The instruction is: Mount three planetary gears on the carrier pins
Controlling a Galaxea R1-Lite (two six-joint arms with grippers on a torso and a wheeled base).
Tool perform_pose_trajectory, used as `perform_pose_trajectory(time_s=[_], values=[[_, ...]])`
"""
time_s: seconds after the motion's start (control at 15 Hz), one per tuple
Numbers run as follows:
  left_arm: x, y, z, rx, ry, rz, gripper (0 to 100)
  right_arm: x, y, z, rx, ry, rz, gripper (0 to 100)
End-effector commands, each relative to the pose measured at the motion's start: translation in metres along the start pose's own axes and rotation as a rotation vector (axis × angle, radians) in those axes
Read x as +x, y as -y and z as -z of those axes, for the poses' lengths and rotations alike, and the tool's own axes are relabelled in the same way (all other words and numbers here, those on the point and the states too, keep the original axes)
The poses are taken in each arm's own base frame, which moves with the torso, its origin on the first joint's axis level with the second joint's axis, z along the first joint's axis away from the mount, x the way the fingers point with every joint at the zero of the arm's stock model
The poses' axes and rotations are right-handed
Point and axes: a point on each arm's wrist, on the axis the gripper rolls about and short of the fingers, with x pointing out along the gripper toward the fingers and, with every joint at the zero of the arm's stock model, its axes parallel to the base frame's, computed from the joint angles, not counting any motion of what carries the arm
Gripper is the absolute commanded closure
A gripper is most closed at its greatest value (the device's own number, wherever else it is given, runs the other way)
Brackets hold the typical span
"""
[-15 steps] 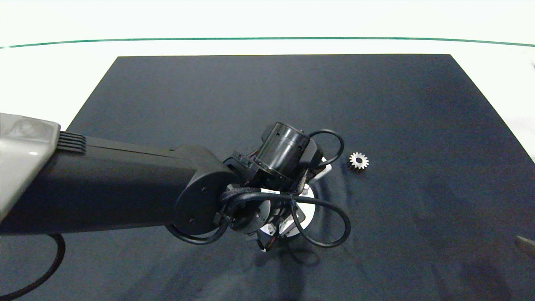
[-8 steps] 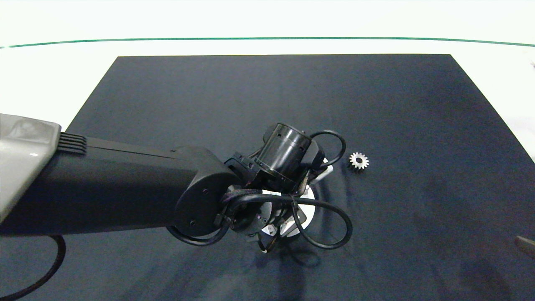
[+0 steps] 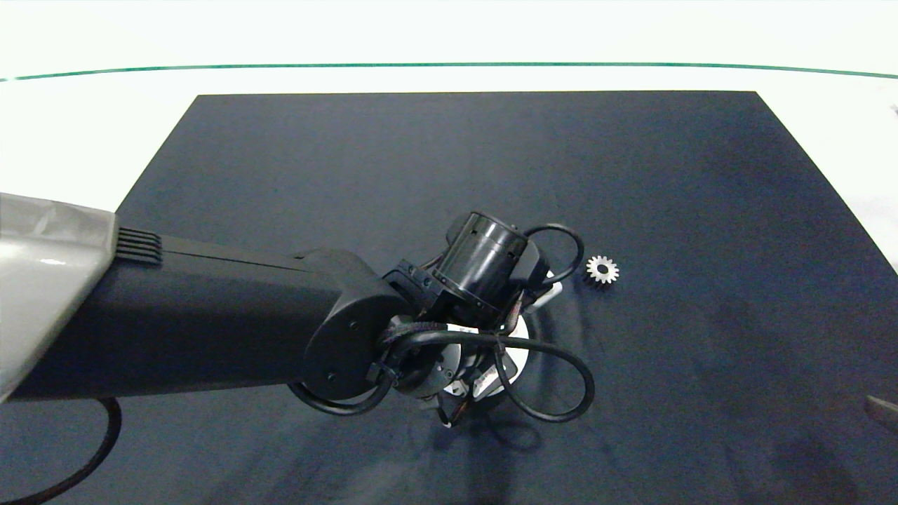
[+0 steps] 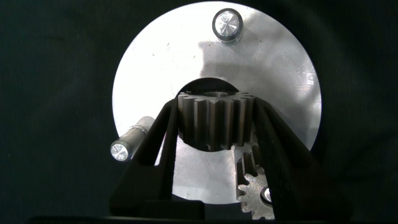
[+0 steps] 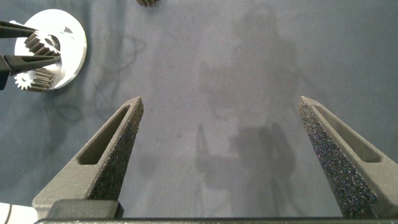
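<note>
A flat, pale metal disc (image 4: 149, 74) with a large round central hole lies on the dark, matte cloth mat (image 3: 631, 175) that covers the white surface (image 3: 84, 126). Its face is smooth and faintly scratched. In the left wrist view two bare carrier pins show as short shiny cylinders with round turned tops: one (image 4: 227, 25) stands at the rim on the far side of the hole, the other (image 4: 127, 142) near the rim to one side.

The left claw (image 4: 214, 127) hangs directly over the disc, its two dark, wedge-shaped fingers (image 4: 160, 146) narrowed onto a planetary gear (image 4: 216, 121). This held gear is dull grey metal with straight, ridged teeth; it is turned on edge, so that its toothed rim faces the camera, and it sits above the central hole, pinched from both sides. A second gear (image 4: 256, 193) lies flat on the disc just beside one finger, silver-white with pointed teeth, partly hidden; a pin top seems to show in its centre.

A third gear (image 3: 602, 269) rests flat on the mat, apart from the disc, on the side toward the right arm, small and star-like with a dark centre hole.

The right claw (image 5: 224, 155) hovers over bare mat well away from the disc, its grey, rough-grained fingers (image 5: 115, 146) spread wide and holding nothing.
</note>
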Motion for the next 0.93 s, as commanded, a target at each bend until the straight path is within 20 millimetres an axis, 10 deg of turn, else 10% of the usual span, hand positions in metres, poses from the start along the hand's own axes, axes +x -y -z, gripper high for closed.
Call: perform_pose_trajectory(time_s=[0.07, 0.93], values=[[0.001, 0.001, 0.001, 0.004, -0.007, -0.001, 62, 0.000, 0.000, 0.000, 0.001, -0.003, -0.005, 0], [-0.010, -0.006, -0.006, 0.004, 0.011, -0.006, 78, 0.000, 0.000, 0.000, 0.001, -0.001, -0.004, 0]])
